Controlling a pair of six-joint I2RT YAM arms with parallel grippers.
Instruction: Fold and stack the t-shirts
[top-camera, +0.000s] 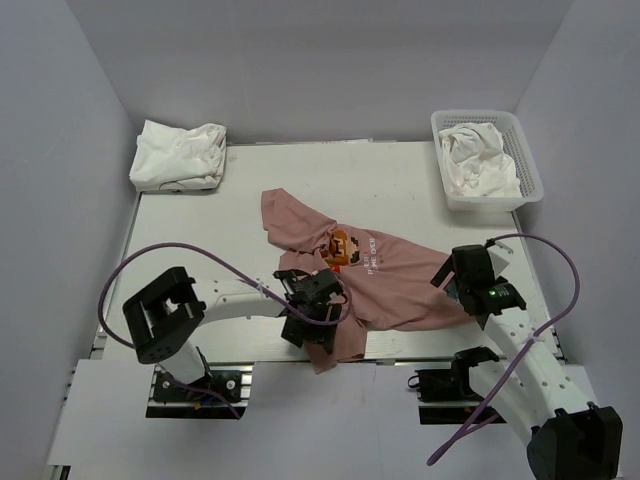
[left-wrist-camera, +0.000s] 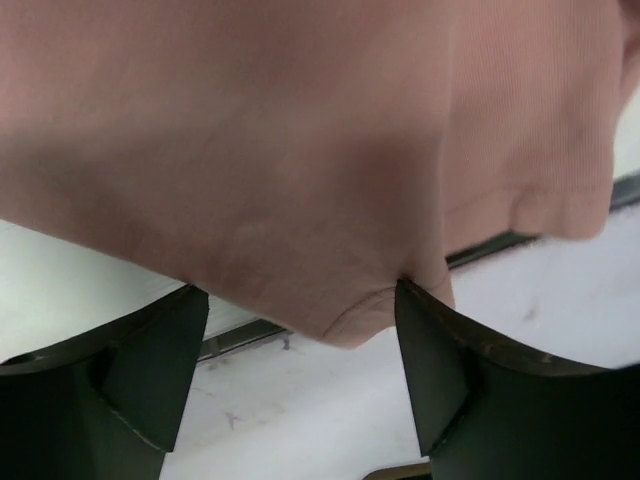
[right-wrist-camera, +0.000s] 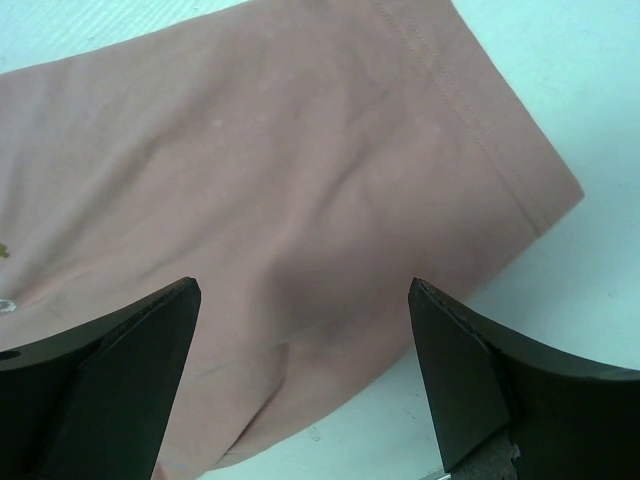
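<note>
The dusty-pink t-shirt (top-camera: 390, 285) lies crumpled across the middle of the white table, its pixel-art print (top-camera: 341, 246) facing up. My left gripper (top-camera: 318, 322) is open over the shirt's near left part; the pink cloth (left-wrist-camera: 300, 160) fills its view and touches the right finger (left-wrist-camera: 440, 370). My right gripper (top-camera: 462, 292) is open just above the shirt's right end; the hemmed edge (right-wrist-camera: 330, 200) lies beyond the spread fingers. A plain white t-shirt (top-camera: 180, 155) lies bunched at the far left. More white shirts (top-camera: 480, 160) fill a basket.
A white mesh basket (top-camera: 530, 165) stands at the far right corner. The table's near edge with its metal rail (top-camera: 400, 358) runs under the pink shirt's near left part. Grey walls close in the table on three sides. Purple cables loop over both arms.
</note>
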